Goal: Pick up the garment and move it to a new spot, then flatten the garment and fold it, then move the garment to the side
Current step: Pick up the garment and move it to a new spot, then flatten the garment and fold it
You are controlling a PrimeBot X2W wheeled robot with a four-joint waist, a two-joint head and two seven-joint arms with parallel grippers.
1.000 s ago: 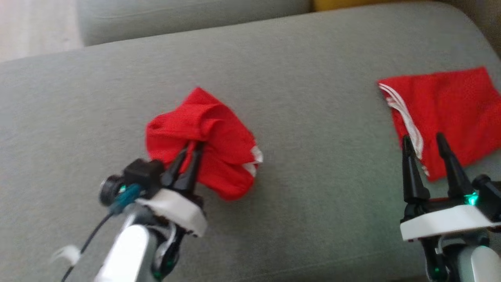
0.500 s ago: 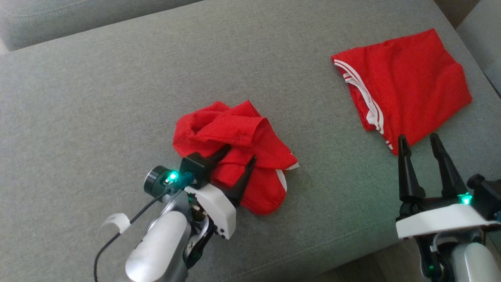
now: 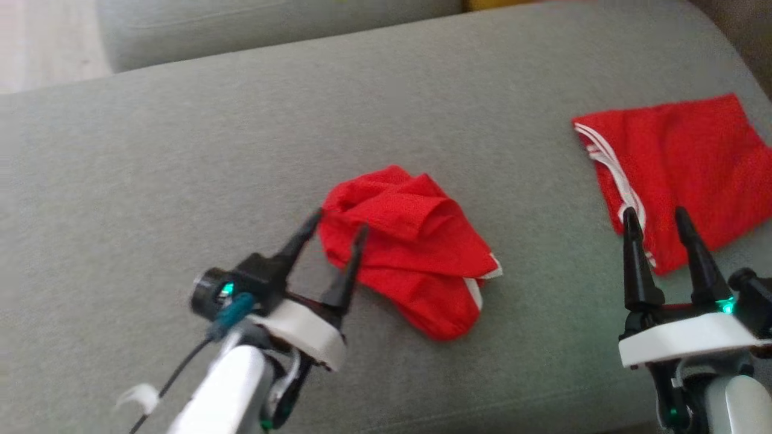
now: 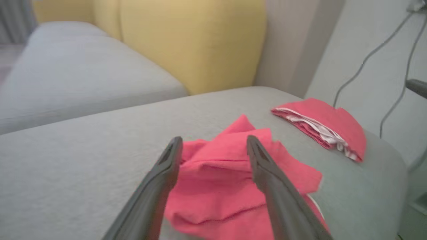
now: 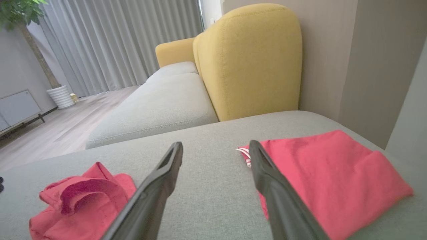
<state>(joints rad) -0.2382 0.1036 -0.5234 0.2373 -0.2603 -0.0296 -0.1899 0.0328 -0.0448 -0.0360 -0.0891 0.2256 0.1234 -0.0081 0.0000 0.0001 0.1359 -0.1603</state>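
We count two red garments: crumpled garment, folded garment | crumpled garment just ahead of spread left end effector | right end effector spread, empty

A grey sofa with a yellow backrest faces pale curtains, wood floor and a potted plant.

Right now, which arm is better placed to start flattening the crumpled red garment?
Left. The left gripper stands open at the edge of the crumpled garment; the right gripper hovers open by the folded garment, farther off.
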